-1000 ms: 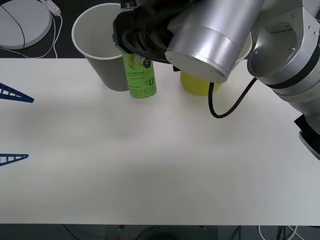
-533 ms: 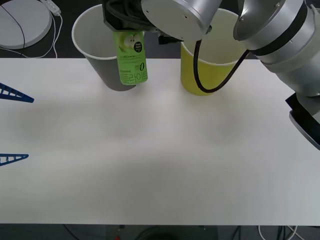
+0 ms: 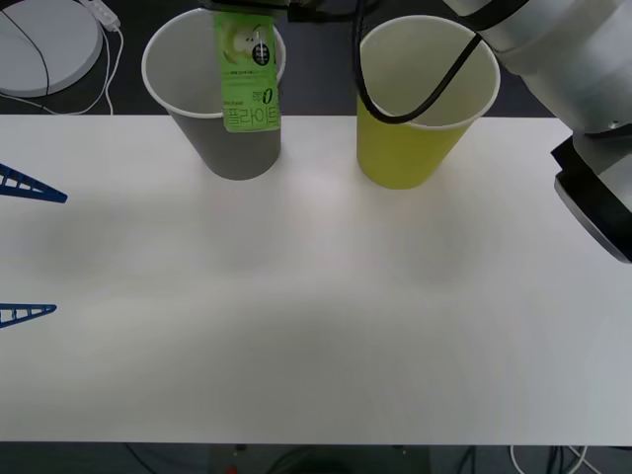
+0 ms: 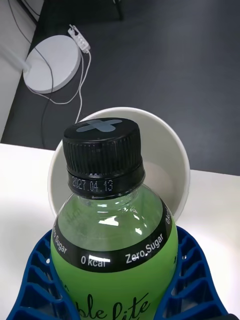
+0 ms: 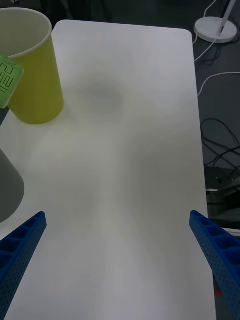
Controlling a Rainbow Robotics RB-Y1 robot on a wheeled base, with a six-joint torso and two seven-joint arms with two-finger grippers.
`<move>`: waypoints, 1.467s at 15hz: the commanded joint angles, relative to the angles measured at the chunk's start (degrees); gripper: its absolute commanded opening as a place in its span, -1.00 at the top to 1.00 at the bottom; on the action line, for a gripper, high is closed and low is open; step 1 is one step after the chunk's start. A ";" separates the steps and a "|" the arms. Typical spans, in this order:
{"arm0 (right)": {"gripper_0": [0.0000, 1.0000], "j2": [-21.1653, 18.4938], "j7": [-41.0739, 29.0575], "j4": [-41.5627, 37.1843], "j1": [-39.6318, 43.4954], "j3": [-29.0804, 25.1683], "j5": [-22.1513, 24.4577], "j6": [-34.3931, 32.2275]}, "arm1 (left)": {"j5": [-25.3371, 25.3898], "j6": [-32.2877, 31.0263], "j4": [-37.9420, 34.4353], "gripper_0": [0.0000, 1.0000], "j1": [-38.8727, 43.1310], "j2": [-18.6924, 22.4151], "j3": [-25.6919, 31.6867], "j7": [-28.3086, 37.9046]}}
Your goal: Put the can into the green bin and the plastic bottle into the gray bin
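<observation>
One small translucent green plastic bottle [image 3: 248,71], black cap, label "0 kcal", "Zero Sugar", gripped in right gripper [image 4: 117,295] fingers over one gray paper cup [image 3: 215,94]. One yellow-green paper cup [image 3: 425,99] right. Left gripper [image 5: 120,260] fingers wide, empty, near left over the white desk [image 3: 316,296].

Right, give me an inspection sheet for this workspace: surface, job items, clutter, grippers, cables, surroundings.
Surface: white table, bare in front of the cups.
Job's things: gray bin and green bin upright at the table's far edge, apart; plastic bottle held in the air at the gray bin's rim, cap on. No can seen.
Clutter: nothing seen.
Grippers: right gripper shut on the plastic bottle, blue fingers on either side; left gripper open, over the table's left side.
Cables: black cable looping from the right arm over the green bin.
Surroundings: white round base with white cord on the dark floor.
</observation>
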 commanded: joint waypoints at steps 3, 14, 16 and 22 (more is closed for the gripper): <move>1.00 2.33 0.69 8.32 -4.36 -0.15 -0.15 -0.89 | 0.00 0.00 0.00 -1.00 0.00 0.00 0.00 0.00; 1.00 7.52 9.04 19.22 -8.05 0.12 4.07 -7.75 | 0.00 0.00 0.00 -1.00 0.00 0.00 0.00 0.00; 1.00 8.92 10.18 20.80 -8.31 0.21 5.38 -8.80 | 0.00 0.00 0.00 -1.00 0.00 0.00 0.00 0.00; 1.00 11.82 13.44 25.81 -10.33 0.12 7.23 -10.65 | 0.00 0.00 0.00 -1.00 0.00 0.00 0.00 0.00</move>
